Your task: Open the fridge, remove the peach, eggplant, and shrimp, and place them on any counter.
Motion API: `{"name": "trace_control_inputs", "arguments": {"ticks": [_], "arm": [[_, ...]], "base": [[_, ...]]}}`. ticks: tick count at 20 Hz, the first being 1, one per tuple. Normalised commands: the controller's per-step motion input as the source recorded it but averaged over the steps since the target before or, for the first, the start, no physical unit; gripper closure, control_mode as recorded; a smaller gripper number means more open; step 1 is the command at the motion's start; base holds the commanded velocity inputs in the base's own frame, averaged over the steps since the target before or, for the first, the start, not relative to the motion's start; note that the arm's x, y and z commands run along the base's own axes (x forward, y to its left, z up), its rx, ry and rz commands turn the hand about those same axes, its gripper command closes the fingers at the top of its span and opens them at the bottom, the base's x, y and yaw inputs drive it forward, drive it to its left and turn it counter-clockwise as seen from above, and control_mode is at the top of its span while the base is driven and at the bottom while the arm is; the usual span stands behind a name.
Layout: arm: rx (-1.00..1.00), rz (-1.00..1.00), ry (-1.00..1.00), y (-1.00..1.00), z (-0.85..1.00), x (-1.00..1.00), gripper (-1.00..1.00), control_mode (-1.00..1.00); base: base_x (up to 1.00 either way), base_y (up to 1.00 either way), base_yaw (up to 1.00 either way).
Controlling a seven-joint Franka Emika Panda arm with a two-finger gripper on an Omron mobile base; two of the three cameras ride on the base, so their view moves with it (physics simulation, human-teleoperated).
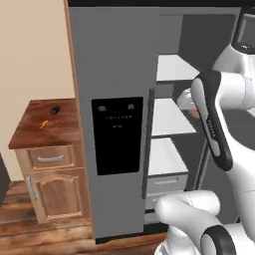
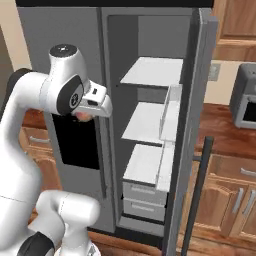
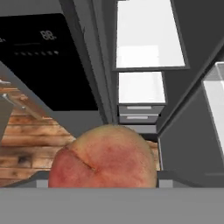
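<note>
A red-and-yellow peach (image 3: 103, 157) looms at the bottom of the hand view, held in the air in front of the fridge (image 1: 114, 64). My gripper (image 2: 86, 115) is shut on the peach (image 2: 82, 117), which peeks out under the white hand. The fridge's right door (image 2: 196, 125) stands wide open, showing white shelves (image 2: 150, 120). Its left door with the black dispenser panel (image 1: 117, 134) is closed. On the counter (image 1: 30, 134) left of the fridge lie the dark eggplant (image 1: 55, 109) and the small orange shrimp (image 1: 44, 124).
The open door has a dark bar handle (image 2: 196, 195) and juts toward me. Right of it runs another wooden counter (image 2: 225, 135) with a grey appliance (image 2: 245, 100). Two drawers (image 3: 138, 113) sit low in the fridge. The floor is wood.
</note>
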Motion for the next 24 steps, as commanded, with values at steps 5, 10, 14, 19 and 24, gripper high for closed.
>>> {"name": "trace_control_inputs", "arguments": {"ticks": [5, 10, 14, 19, 24], "arm": [[0.00, 0.00, 0.00, 0.00, 0.00, 0.00, 1.00, 1.00], [0.00, 0.00, 0.00, 0.00, 0.00, 0.00, 1.00, 1.00], [0.00, 0.00, 0.00, 0.00, 0.00, 0.00, 1.00, 1.00], [0.00, 0.00, 0.00, 0.00, 0.00, 0.00, 1.00, 1.00], [0.00, 0.00, 0.00, 0.00, 0.00, 0.00, 1.00, 1.00]], "base": [[-0.03, 1.00, 0.00], [0.50, 1.00, 0.00], [0.79, 1.00, 0.00], [0.62, 0.95, -0.09], [0.57, 0.62, -0.22]]}}
